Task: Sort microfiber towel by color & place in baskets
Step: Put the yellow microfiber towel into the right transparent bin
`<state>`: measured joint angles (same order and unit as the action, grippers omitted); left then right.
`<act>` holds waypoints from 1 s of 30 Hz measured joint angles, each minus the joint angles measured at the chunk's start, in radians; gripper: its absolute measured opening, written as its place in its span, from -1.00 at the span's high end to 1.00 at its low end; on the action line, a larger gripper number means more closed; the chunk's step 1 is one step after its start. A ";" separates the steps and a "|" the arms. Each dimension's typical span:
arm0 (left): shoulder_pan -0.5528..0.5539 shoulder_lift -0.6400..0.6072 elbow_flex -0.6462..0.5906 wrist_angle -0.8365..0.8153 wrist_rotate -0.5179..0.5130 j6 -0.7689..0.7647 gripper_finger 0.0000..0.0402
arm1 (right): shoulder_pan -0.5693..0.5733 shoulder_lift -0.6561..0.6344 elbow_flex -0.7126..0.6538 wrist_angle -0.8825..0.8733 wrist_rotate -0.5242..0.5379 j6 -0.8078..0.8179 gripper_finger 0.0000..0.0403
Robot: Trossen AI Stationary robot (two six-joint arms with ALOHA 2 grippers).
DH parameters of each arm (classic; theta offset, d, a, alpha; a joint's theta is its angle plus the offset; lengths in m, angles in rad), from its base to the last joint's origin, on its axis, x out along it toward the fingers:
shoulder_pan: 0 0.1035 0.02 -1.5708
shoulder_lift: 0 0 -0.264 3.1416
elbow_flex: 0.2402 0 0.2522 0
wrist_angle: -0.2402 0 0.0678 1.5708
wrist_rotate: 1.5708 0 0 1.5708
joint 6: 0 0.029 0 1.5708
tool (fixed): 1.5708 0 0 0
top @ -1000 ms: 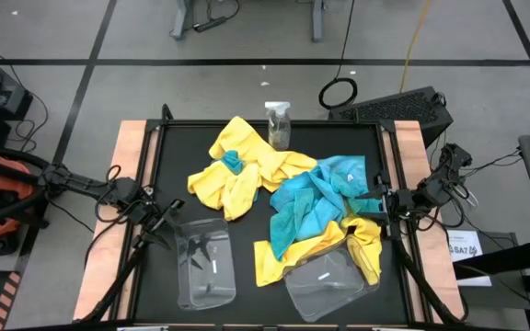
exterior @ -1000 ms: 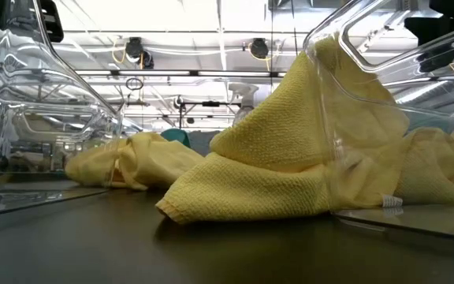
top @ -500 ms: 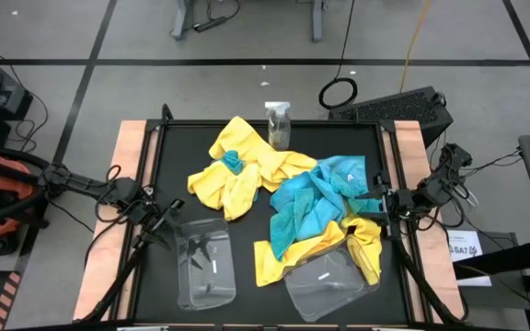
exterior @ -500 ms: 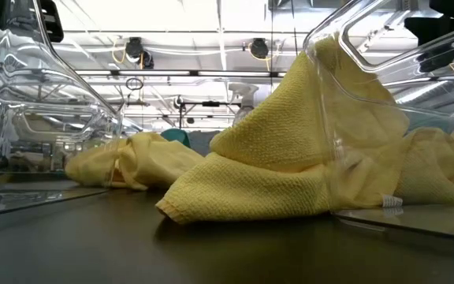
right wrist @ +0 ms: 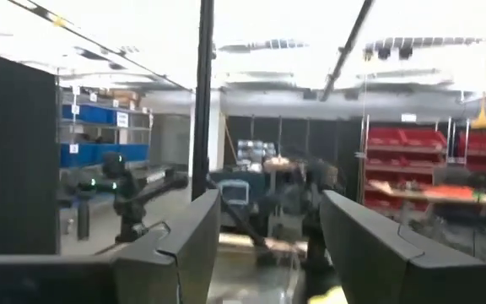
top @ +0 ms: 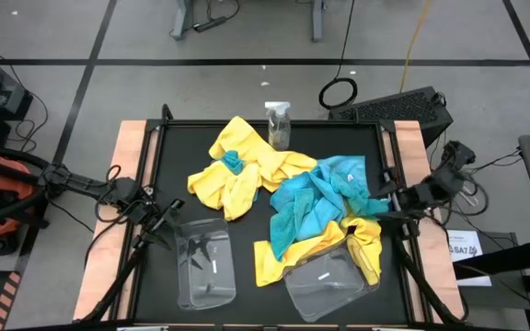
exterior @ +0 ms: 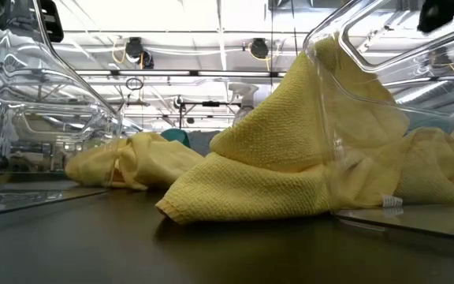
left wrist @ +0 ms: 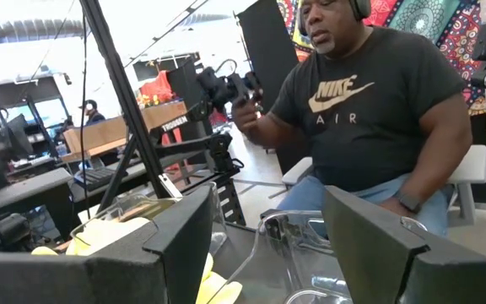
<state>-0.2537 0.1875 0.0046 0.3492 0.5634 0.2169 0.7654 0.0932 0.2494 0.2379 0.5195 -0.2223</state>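
Yellow microfiber towels (top: pixel 233 165) lie heaped at the table's middle left. Turquoise blue ones (top: pixel 316 202) lie in a pile to their right. Another yellow towel (top: pixel 279 257) lies under the edge of the right clear basket (top: pixel 329 280), as the low view shows of this towel (exterior: pixel 274 158). The left clear basket (top: pixel 205 262) stands near the front, holding no towels. My left gripper (top: pixel 167 219) hovers open at the table's left edge, its fingers bare (left wrist: pixel 268 245). My right gripper (top: pixel 378 204) hovers open by the right edge, beside the blue pile, also holding nothing (right wrist: pixel 268 245).
A small clear spray bottle (top: pixel 278 124) stands at the far edge behind the towels. Dark upright frame posts (top: pixel 166 115) stand at the table's corners. A seated person (left wrist: pixel 369 110) shows beyond the table in the left wrist view. Bare black tabletop (top: pixel 178 152) lies at the far left.
My right gripper has risen and tipped its fingers upward, staying open by the table's right edge. The towels and baskets have not moved.
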 joint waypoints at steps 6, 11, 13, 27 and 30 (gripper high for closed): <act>0.000 0.000 0.000 0.000 0.000 0.000 -0.14 | 0.000 0.191 0.202 -0.061 -0.046 -0.089 0.01; 0.000 0.000 0.000 0.000 0.000 0.000 -0.14 | 0.000 0.377 0.375 -0.215 -0.054 -0.112 0.01; 0.000 0.000 0.000 0.000 0.000 0.000 -0.14 | 0.000 0.444 0.434 -0.268 -0.052 -0.112 0.01; 0.000 0.000 0.000 0.000 0.000 0.000 -0.14 | 0.000 0.610 0.578 -0.403 -0.049 -0.124 0.01; 0.000 0.000 0.000 0.000 0.000 0.000 -0.14 | 0.000 0.609 0.578 -0.401 -0.049 -0.127 0.01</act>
<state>-0.2535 0.1871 0.0046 0.3494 0.5636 0.2169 0.7650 0.7023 0.8276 -0.1635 0.4702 -0.3489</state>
